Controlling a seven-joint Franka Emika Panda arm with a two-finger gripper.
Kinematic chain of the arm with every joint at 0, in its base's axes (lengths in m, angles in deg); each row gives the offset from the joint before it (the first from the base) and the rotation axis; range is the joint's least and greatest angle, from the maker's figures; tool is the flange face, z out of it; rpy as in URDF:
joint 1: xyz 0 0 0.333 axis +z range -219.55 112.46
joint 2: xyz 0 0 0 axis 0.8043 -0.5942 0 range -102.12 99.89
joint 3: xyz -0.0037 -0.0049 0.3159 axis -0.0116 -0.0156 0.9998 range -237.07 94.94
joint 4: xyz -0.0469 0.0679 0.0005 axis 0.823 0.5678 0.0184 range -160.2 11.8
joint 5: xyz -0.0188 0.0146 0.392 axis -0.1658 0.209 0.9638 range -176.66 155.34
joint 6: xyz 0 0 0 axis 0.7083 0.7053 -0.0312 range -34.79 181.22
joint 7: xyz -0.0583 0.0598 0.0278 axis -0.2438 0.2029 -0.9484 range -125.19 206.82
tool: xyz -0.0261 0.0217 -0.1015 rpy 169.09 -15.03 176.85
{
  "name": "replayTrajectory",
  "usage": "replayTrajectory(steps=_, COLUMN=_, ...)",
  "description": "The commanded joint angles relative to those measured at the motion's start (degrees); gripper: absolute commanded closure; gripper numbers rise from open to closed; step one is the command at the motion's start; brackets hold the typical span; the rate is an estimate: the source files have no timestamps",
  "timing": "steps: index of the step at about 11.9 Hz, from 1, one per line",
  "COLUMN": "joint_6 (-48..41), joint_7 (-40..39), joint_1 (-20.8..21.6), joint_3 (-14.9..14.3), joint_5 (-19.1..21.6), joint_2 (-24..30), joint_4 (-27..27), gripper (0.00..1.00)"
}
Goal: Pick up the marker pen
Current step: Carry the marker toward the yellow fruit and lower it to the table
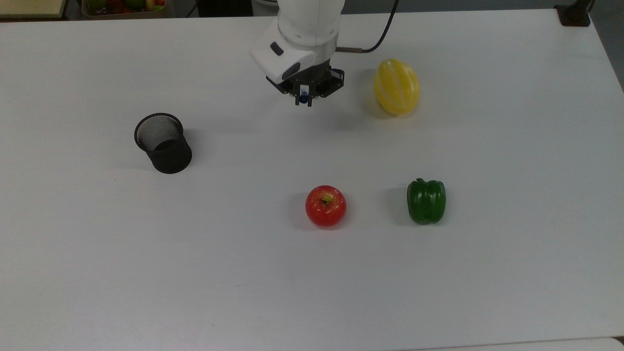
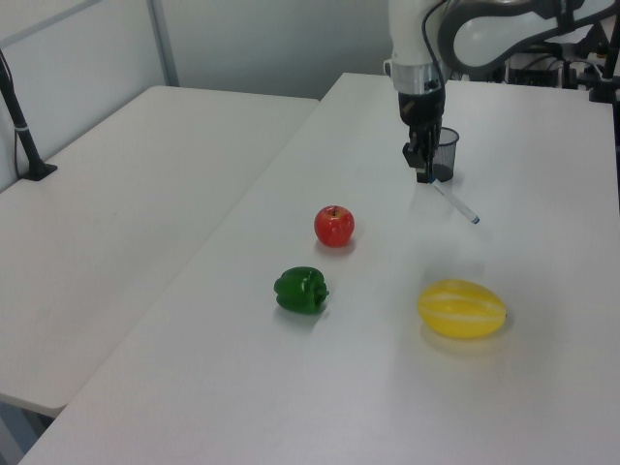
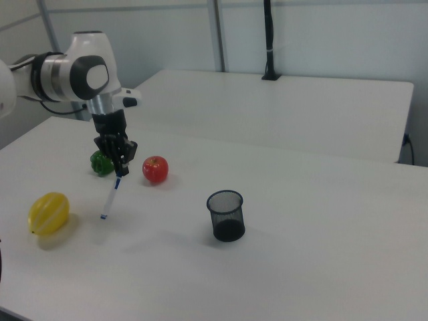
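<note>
My gripper (image 1: pixel 303 99) (image 2: pixel 423 175) (image 3: pixel 120 172) is shut on the marker pen (image 2: pixel 453 202) (image 3: pixel 112 197), a slim white barrel with blue ends. The pen hangs tilted below the fingers, its lower tip just above the table between the black mesh cup (image 1: pixel 163 143) (image 2: pixel 439 153) (image 3: pixel 226 215) and the yellow melon (image 1: pixel 396 86) (image 2: pixel 462 308) (image 3: pixel 49 212). In the top view I look almost straight down the pen (image 1: pixel 303 97) and see just its blue end.
A red apple (image 1: pixel 325 205) (image 2: pixel 334 225) (image 3: pixel 154 169) and a green bell pepper (image 1: pixel 426 201) (image 2: pixel 301 290) (image 3: pixel 101 163) lie on the white table (image 1: pixel 146 253). A box of fruit (image 1: pixel 124 6) sits beyond the far edge. A second table (image 2: pixel 116 194) stands alongside.
</note>
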Motion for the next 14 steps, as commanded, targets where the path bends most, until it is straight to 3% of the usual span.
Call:
replayTrajectory(steps=1, joint_6=1.39, joint_7=-0.89, joint_1=0.77, joint_3=-0.44, joint_5=-0.50, joint_2=-3.17, joint_4=-0.18, gripper=0.90)
replayTrajectory(steps=5, joint_6=5.62, joint_7=-0.62, joint_1=0.68, joint_3=-0.52, joint_5=-1.37, joint_2=-5.37, joint_4=-0.97, gripper=0.90)
replayTrajectory(steps=6, joint_6=5.62, joint_7=-0.54, joint_1=0.77, joint_3=-0.52, joint_5=-1.56, joint_2=-5.46, joint_4=-1.06, gripper=0.83)
replayTrajectory(steps=8, joint_6=5.62, joint_7=-0.18, joint_1=0.68, joint_3=-0.52, joint_5=-1.56, joint_2=-5.46, joint_4=-0.97, gripper=0.47)
replayTrajectory(steps=9, joint_6=5.62, joint_7=-0.18, joint_1=0.68, joint_3=-0.52, joint_5=-1.56, joint_2=-5.46, joint_4=-0.97, gripper=0.45)
replayTrajectory(steps=10, joint_6=5.62, joint_7=-0.10, joint_1=0.68, joint_3=-0.52, joint_5=-1.56, joint_2=-5.46, joint_4=-0.97, gripper=0.31)
replayTrajectory(steps=11, joint_6=5.62, joint_7=-0.01, joint_1=0.68, joint_3=-0.52, joint_5=-1.56, joint_2=-5.46, joint_4=-0.97, gripper=0.24)
replayTrajectory(steps=12, joint_6=5.62, joint_7=0.17, joint_1=0.68, joint_3=-0.52, joint_5=-1.56, joint_2=-5.46, joint_4=-0.88, gripper=0.00)
replayTrajectory(steps=14, joint_6=5.53, joint_7=0.34, joint_1=0.68, joint_3=-0.52, joint_5=-1.82, joint_2=-5.37, joint_4=-0.79, gripper=0.00)
